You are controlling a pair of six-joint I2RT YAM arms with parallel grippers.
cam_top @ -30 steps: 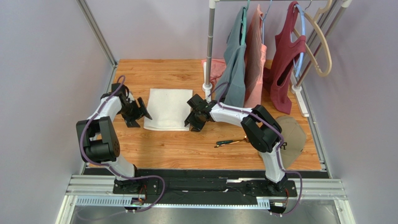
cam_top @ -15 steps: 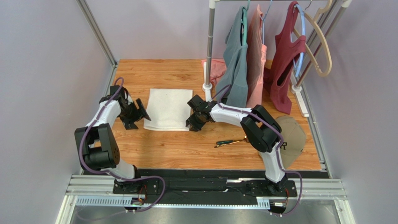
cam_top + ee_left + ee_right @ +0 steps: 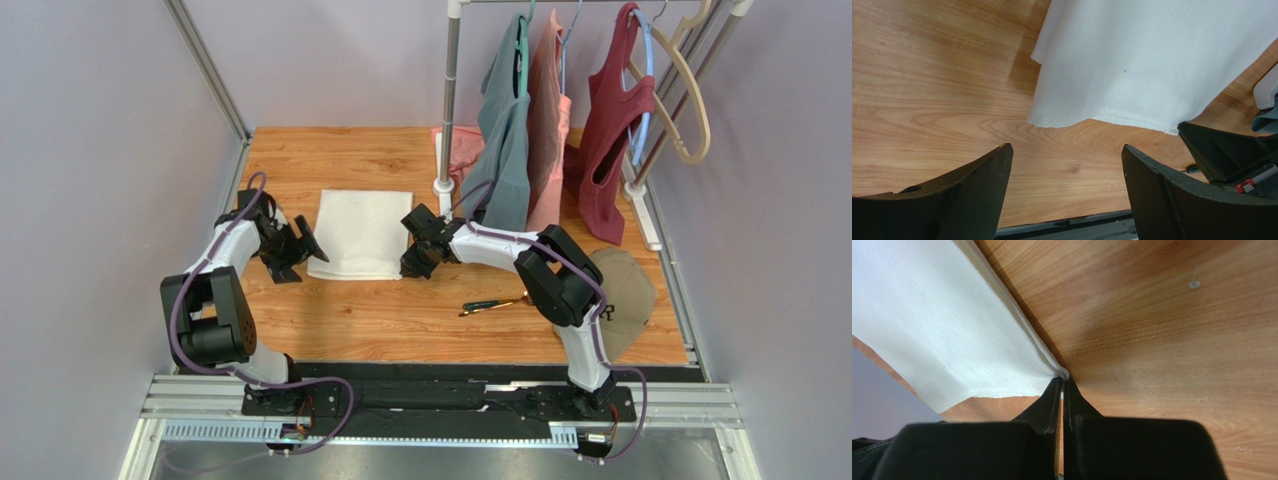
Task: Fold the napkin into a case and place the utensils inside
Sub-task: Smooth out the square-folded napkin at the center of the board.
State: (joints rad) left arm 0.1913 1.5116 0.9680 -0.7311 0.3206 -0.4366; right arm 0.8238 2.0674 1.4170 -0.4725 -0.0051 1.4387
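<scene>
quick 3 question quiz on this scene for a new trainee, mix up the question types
1. True or false: the left gripper is shut on the napkin.
2. Which napkin corner does the right gripper pinch? A) near right B) far left C) far right
3. Where do the utensils lie?
Key: 1. False: its jaws stand open, clear of the cloth. 2. A. 3. On the bare table, off the napkin, to its near right.
</scene>
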